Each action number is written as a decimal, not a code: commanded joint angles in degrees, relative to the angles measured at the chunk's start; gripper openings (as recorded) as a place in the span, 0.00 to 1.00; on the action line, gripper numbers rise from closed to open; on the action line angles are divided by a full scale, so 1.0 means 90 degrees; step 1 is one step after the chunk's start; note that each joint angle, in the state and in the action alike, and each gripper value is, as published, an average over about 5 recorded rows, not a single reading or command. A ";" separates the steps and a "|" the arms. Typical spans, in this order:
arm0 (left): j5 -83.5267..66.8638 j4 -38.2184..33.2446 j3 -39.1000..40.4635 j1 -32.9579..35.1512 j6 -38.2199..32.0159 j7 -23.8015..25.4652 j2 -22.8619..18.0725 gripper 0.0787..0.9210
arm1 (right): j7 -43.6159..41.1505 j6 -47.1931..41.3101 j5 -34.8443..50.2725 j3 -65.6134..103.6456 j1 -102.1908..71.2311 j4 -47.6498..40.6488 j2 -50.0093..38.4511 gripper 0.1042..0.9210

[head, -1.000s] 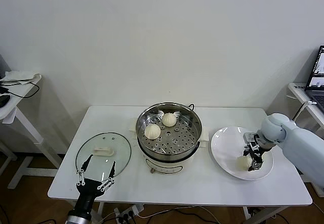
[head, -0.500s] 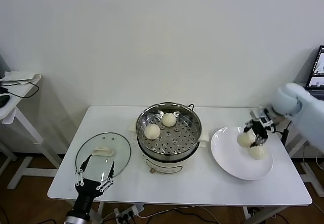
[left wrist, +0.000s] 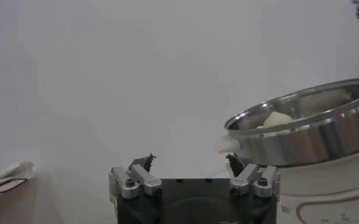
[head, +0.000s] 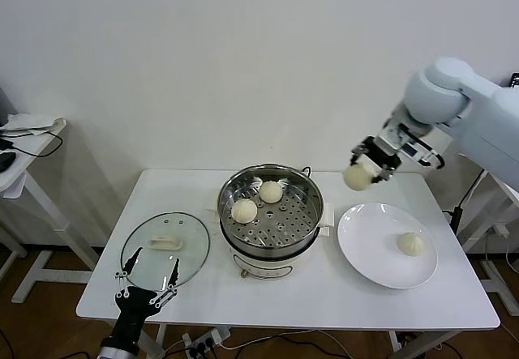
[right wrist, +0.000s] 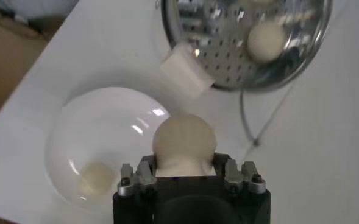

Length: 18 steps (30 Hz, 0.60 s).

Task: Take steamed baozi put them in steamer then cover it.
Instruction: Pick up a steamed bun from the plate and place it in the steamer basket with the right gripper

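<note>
Desk: white, carrying everything; the steamer serves as landmark below.
Steamer: steel pot on a white base at mid-desk, uncovered, perforated tray showing.
Plate: white, just to the right of the steamer, one bun on it.
Cover: glass lid lying flat on the desk left of the steamer, white handle up.
Right pincer: raised above the desk, right of and behind the steamer, clenched on a baozi; the right wrist view shows the bun wedged between the fingers, with plate and steamer below.
Left pincer: parked low at the desk's front edge, in front of the cover, fingers spread and released, grasping nothing.
Carried baozi: in the air, between plate and steamer, clear of both.
Baozi in steamer: one on the tray's left, another toward the back.
Plate baozi: the last one waiting, on the plate's far right side from the steamer.
Step in hand: likely ferrying the third bun across.
Next move: probably carry it left over the rim, lower onto a bare patch of tray, then release.
Change: half a second ago the right pincer sat just above the plate with the bun; it has since risen and swung toward the steamer. The left pincer has barely moved.
</note>
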 commanded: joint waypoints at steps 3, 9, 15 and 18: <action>-0.0055 0.0012 -0.0091 -0.0018 -0.0033 0.0020 -0.0002 0.88 | 0.0637 0.1186 -0.0273 -0.1076 0.0788 0.0072 0.1551 0.62; -0.0134 0.0075 -0.0151 -0.0088 -0.0037 0.0035 0.0007 0.88 | 0.0990 0.1502 -0.0712 -0.1151 0.0232 -0.0369 0.2082 0.62; -0.0153 0.0213 -0.0135 -0.0230 -0.0041 0.0045 0.0003 0.88 | 0.1220 0.1559 -0.0776 -0.1352 -0.0192 -0.0582 0.2362 0.62; -0.0159 0.0272 -0.0133 -0.0278 -0.0048 0.0052 0.0006 0.88 | 0.1297 0.1597 -0.0802 -0.1382 -0.0341 -0.0678 0.2471 0.62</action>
